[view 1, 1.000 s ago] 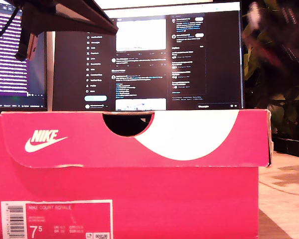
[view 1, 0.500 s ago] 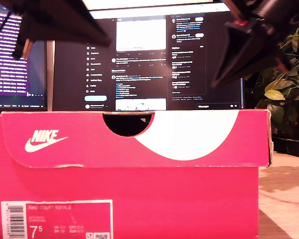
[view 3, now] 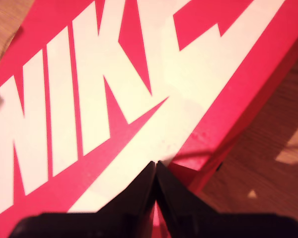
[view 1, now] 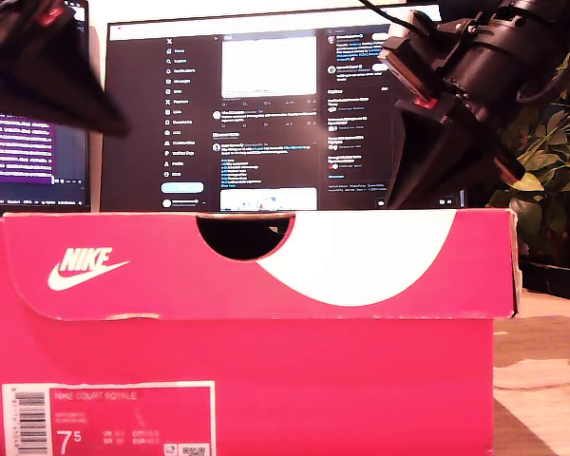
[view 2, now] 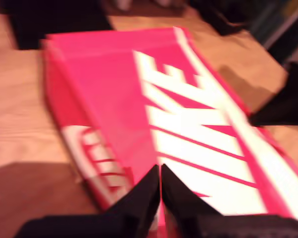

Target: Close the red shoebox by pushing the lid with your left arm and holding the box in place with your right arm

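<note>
Now: one shoebox [view 1: 247, 342] | one lid [view 3: 114, 99], down | two grippers, pinched

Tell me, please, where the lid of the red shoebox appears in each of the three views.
Exterior view: the lid spans the middle of the picture, its front flap down over the red shoebox.
First wrist view: the lid's top runs away from my first gripper.
Second wrist view: the lid's top fills the picture above my second gripper.
Shared landmark: white Nike branding on the lid.

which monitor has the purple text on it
The side monitor at the exterior view's left edge; the centre monitor shows a dark feed with white text.
</note>
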### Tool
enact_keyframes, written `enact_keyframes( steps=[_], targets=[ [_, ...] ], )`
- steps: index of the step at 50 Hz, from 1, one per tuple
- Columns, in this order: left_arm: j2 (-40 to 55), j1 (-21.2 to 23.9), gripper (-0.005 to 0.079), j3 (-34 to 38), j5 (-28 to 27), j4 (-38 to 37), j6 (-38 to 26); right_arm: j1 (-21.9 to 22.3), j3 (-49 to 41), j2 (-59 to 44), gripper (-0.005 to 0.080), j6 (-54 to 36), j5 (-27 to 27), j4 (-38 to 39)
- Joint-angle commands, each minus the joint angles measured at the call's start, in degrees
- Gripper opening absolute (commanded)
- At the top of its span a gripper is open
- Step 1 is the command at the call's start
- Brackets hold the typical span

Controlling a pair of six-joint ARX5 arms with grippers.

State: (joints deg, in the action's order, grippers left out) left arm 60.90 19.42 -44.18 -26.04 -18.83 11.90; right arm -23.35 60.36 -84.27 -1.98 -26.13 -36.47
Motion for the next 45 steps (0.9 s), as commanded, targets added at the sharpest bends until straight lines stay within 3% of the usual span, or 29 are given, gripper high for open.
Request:
enact_keyframes(
  steps=[1,23,40,45],
  targets=[
    [0.5,-0.7,-0.0019,0.1,-1.1,0.4,-0.4,-0.2,-0.7,-2.1,-0.0012,-1.1,1.3,-0.3],
    [0.5,-1.3,-0.0019,0.1,-2.1,0.4,-0.4,-0.7,-5.3,-4.3,-0.0013,-2.6,3.9,4.1],
    [0.5,-1.3,-0.0019,0.1,-1.7,2.9,-3.5,-0.1,-5.2,4.5,-0.0012,-2.4,4.2,10.1],
    [0.5,-1.3,-0.0019,0.1,0.3,5.0,-5.9,0.8,-5.2,8.0,-0.0013,-1.7,6.5,12.6]
  ],
)
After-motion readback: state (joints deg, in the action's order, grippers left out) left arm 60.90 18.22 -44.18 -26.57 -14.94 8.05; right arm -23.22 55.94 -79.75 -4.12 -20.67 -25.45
